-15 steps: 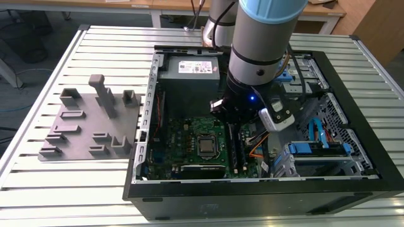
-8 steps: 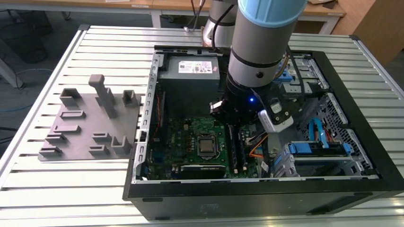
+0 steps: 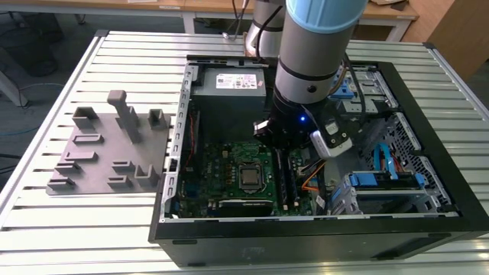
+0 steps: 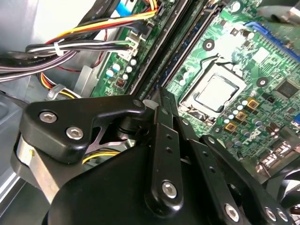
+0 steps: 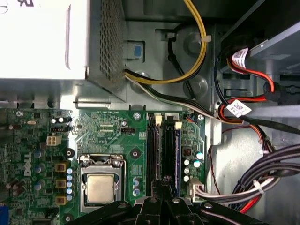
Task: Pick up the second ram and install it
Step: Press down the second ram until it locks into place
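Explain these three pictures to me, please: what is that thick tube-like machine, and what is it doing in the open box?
The thick tube is a robot arm, seen by a camera standing off it. It reaches into an open computer case lying on a slatted metal table. On the exterior view's left lies a grey plastic block with slots. The other two pictures come from cameras riding on the arm's wrist. They show its black gripper over the long memory slots of the green circuit board, beside the square processor. Whether it holds a memory stick, I cannot tell.
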`<state>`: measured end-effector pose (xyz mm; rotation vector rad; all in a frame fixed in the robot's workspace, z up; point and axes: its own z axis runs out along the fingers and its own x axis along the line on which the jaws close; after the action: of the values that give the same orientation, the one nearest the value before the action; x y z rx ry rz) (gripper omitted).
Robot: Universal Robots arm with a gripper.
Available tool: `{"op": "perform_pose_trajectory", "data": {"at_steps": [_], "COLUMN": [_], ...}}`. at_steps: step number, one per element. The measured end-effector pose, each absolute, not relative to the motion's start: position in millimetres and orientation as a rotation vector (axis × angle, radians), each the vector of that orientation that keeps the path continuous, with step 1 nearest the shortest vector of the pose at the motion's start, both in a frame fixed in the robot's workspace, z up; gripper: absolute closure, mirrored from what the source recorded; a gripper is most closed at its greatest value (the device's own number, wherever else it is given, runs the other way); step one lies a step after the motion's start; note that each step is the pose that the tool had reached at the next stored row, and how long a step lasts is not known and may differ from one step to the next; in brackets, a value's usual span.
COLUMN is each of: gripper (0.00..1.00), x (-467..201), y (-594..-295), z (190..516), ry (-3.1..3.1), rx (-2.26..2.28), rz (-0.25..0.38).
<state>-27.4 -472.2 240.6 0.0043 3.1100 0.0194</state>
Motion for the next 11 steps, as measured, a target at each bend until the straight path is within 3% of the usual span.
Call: {"op": "perform_pose_trajectory", "data": {"at_steps": [11], "gripper": [0.89], "x": [-27.4], "y": [-463.0], "z": [234.3], "ry": [3.110], "rx": [0.005], "rz": [0.035]}}
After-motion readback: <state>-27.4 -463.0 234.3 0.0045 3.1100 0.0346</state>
